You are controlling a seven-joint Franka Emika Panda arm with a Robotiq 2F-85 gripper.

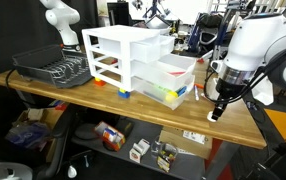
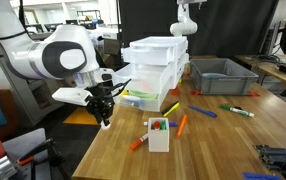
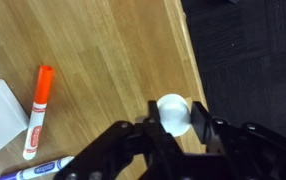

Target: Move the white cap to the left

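Wooden bench (image 3: 103, 50) edge ran close at 3 o'clock of the white cap (image 3: 173, 112); tool (image 3: 175, 124) pinched it narrowly. Risk: shallow grip slipping, cap rolling off onto floor (image 3: 253, 60).

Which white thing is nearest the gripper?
The tiny round white cap, right between the fingers of the gripper; the white boxy object lies apart, past the orange marker.

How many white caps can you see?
1. The white cap is held in the gripper, over the wooden table near its edge. Others may be hidden.
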